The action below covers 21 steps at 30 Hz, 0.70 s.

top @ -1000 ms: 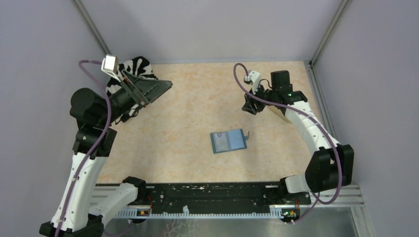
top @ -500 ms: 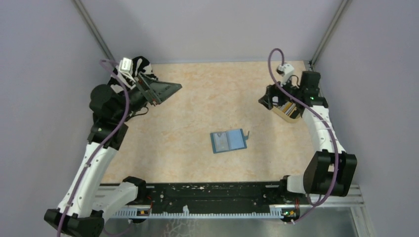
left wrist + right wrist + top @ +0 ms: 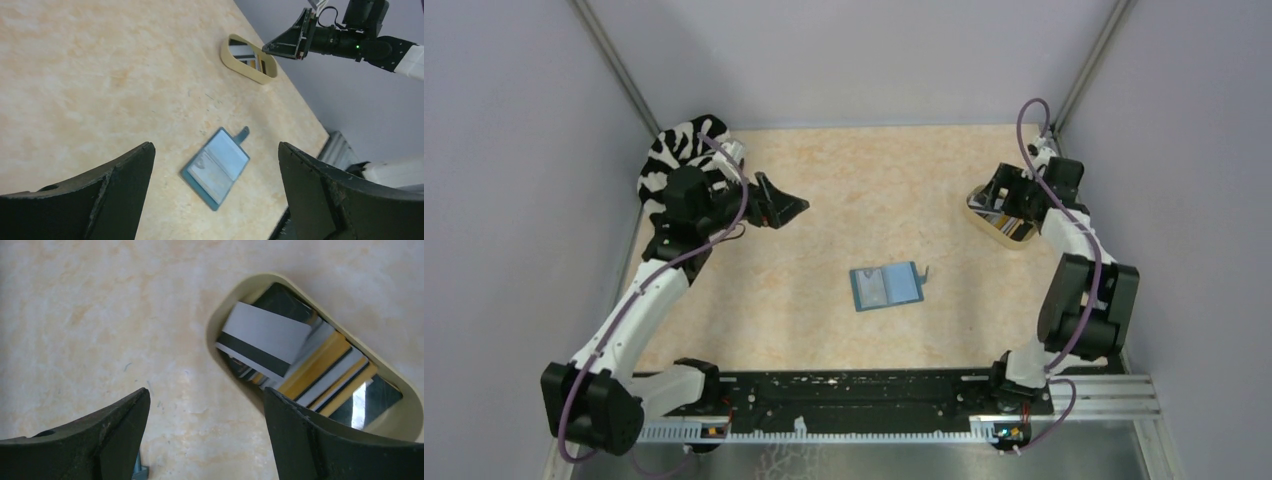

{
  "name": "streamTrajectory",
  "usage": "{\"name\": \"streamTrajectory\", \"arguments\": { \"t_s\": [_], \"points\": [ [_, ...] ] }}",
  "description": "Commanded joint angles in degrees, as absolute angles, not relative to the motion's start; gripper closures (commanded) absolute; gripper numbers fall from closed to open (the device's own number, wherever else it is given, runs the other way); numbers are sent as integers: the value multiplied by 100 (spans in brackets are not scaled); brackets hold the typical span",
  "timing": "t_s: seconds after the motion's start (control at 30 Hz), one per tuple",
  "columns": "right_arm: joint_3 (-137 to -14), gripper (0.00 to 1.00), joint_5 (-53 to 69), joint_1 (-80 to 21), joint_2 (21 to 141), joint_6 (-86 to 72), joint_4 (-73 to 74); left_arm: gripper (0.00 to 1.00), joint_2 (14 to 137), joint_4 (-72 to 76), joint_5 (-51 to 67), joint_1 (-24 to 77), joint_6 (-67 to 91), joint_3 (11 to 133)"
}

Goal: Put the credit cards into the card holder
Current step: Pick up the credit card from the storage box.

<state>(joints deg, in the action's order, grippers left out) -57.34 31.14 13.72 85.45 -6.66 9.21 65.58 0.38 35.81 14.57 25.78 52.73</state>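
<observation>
The card holder [image 3: 886, 287], a teal wallet, lies open and flat mid-table, and also shows in the left wrist view [image 3: 217, 167]. The credit cards [image 3: 300, 360] sit stacked in a beige oval tray [image 3: 220, 315] at the right: one white with a dark stripe [image 3: 265, 337], some orange-yellow, some dark. My right gripper [image 3: 998, 192] hovers open and empty over the tray's left end; in its own view [image 3: 206, 395] the right finger overlaps the tray. My left gripper [image 3: 784, 208] is open and empty above the left of the table, its view [image 3: 215, 150] aimed at the wallet.
A zebra-striped cloth [image 3: 679, 150] lies at the back left corner behind the left arm. The tray [image 3: 1014, 240] stands close to the right wall. Grey walls enclose the table on three sides. The black rail [image 3: 844, 395] runs along the near edge.
The right arm swung right, from just left of the tray to over it. The left arm dropped and turned away from the cloth toward the table's middle. The wallet has not moved.
</observation>
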Motion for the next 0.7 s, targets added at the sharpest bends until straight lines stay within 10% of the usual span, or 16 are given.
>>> {"name": "streamTrajectory", "arguments": {
  "t_s": [0.0,0.67],
  "points": [
    [-6262,21,2153,1440,9099,-1699,935,1,5854,-44,2652,1441,1493,4988],
    [-6302,52,2492,1832,10128,-2688,613,1,5568,26,2419,1441,1186,5009]
  ]
}}
